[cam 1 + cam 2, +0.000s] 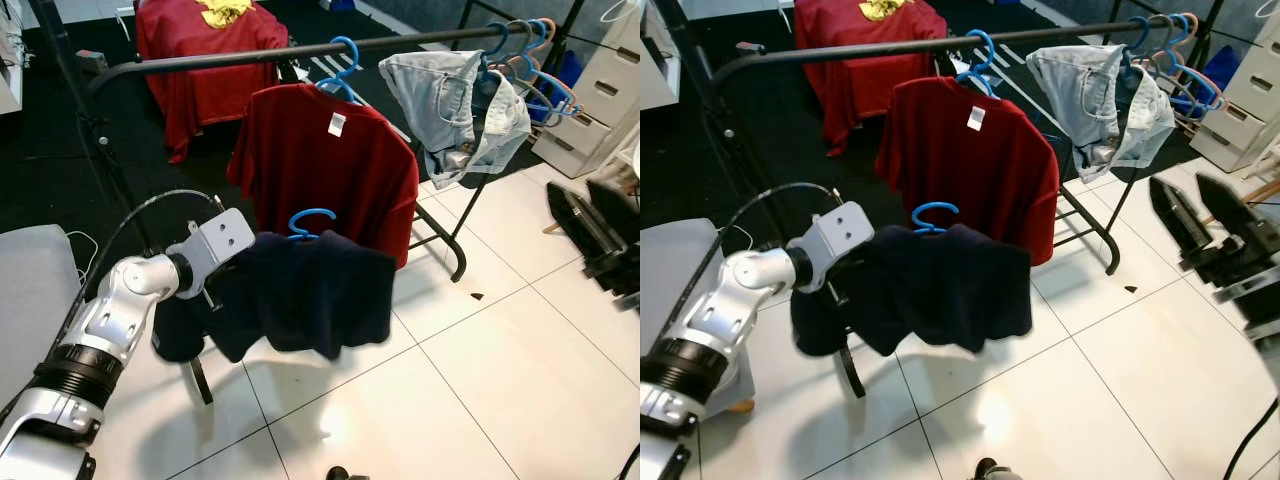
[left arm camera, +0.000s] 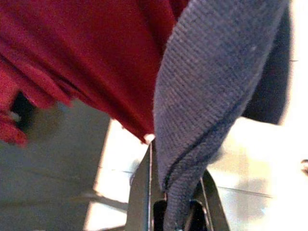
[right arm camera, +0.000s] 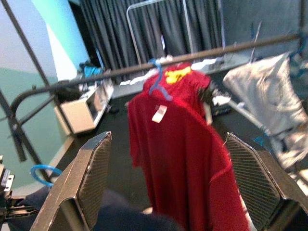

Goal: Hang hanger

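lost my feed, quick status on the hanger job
Left gripper shut on navy shirt, blue hanger below the rail. Right gripper open, empty. Red shirt hangs right behind.

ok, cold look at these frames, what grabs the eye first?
The left gripper, shut on a dark navy sweater on a blue hanger, holds it below the black rail. Just behind, a red T-shirt hangs from that rail, pale jeans slung beside it. The right gripper waits open.

Blue hanger, navy garment draped
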{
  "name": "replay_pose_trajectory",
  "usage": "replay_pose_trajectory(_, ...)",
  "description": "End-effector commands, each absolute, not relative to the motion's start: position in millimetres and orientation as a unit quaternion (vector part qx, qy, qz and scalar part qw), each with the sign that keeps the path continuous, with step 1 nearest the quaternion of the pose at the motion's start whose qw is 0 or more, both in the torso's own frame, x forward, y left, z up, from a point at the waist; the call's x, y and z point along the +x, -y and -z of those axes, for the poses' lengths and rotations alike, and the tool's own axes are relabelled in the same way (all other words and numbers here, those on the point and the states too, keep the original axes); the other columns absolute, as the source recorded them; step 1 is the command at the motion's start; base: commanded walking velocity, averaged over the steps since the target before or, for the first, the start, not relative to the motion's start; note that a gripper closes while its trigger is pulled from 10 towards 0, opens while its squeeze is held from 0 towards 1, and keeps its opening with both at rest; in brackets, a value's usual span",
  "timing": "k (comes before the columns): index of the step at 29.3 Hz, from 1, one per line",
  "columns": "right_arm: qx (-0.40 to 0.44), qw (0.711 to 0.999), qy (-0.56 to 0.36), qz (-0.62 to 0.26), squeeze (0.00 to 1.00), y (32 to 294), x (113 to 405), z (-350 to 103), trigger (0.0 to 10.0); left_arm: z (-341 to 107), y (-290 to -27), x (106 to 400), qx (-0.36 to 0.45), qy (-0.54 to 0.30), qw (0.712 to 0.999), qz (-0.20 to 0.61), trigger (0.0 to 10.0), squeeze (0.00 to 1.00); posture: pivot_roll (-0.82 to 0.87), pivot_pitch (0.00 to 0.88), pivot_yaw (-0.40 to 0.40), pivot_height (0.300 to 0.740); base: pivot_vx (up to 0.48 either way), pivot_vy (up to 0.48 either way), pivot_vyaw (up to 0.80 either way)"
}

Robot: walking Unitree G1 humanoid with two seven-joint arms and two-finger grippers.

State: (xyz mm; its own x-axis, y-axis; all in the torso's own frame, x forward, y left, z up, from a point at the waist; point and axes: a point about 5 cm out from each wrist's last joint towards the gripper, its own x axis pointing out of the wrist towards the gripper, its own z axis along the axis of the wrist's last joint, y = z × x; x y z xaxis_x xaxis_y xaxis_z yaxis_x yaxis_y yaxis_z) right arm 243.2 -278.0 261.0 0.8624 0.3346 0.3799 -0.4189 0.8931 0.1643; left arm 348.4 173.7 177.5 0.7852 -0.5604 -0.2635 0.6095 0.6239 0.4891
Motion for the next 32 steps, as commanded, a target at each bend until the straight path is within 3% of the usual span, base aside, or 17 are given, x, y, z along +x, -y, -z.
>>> replay_pose_trajectory(1,0.121,0.962,0.159,-0.187,0.0,277.1,245.1,-253.4,10.0,-181.8,-158.8,343.9,0.222,-0.034,0.907,0.355,10.0,0.0,-0.01,0.19,-0.016,0.74,0.0,0.0,0.0)
replay_pose_trajectory(6,0.121,0.965,0.15,-0.18,0.0,274.6,248.0,-248.4,10.0,-188.4,-150.9,341.6,0.15,-0.026,0.921,0.357,10.0,0.0,-0.01,0.193,-0.013,0.74,0.0,0.0,0.0)
replay_pose_trajectory(8,0.12,0.968,0.141,-0.167,0.0,273.2,250.1,-242.7,10.0,-198.3,-145.4,344.4,0.076,-0.024,0.937,0.34,10.0,0.0,-0.01,0.194,-0.012,0.74,0.0,0.0,0.0)
replay_pose_trajectory(9,0.125,0.97,0.137,-0.157,0.0,272.5,251.4,-239.0,10.0,-207.6,-136.0,343.3,0.032,-0.004,0.937,0.349,8.0,0.0,-0.01,0.194,-0.009,0.74,0.0,0.0,0.0)
replay_pose_trajectory(11,0.128,0.971,0.134,-0.15,0.0,272.0,252.1,-236.5,10.0,-214.3,-129.5,342.0,0.002,0.011,0.934,0.357,8.0,0.0,-0.01,0.194,-0.009,0.74,0.0,0.0,0.0)
replay_pose_trajectory(12,0.132,0.974,0.121,-0.139,0.0,267.6,254.8,-226.8,10.0,-224.5,-111.2,337.8,-0.048,0.034,0.93,0.362,0.0,0.0,-0.01,0.194,-0.009,0.74,0.0,0.0,0.0)
replay_pose_trajectory(18,0.132,0.975,0.109,-0.141,0.0,258.5,256.7,-219.0,10.0,-224.0,-97.8,334.7,-0.042,0.029,0.937,0.346,0.0,0.0,-0.01,0.194,-0.009,0.74,0.0,0.0,0.0)
replay_pose_trajectory(19,0.133,0.975,0.105,-0.143,0.0,253.8,257.3,-216.9,10.0,-219.6,-96.0,336.7,-0.038,0.018,0.946,0.322,10.0,0.0,-0.01,0.194,-0.009,0.74,0.0,0.0,0.0)
replay_pose_trajectory(21,0.133,0.975,0.105,-0.143,0.0,253.8,257.3,-216.9,10.0,-219.6,-96.0,336.7,-0.038,0.018,0.946,0.322,10.0,0.0,-0.01,0.194,-0.009,0.74,0.0,0.0,0.0)
replay_pose_trajectory(22,0.137,0.974,0.098,-0.149,0.0,244.4,258.8,-213.0,10.0,-211.4,-95.2,341.6,-0.03,0.0,0.966,0.257,10.0,0.0,-0.01,0.193,-0.006,0.74,0.0,0.0,0.0)
replay_pose_trajectory(32,0.145,0.971,0.091,-0.165,0.0,225.6,264.0,-208.4,10.0,-213.7,-87.1,345.5,0.015,-0.001,0.982,0.189,10.0,0.0,-0.01,0.187,-0.005,0.74,0.0,0.0,0.0)
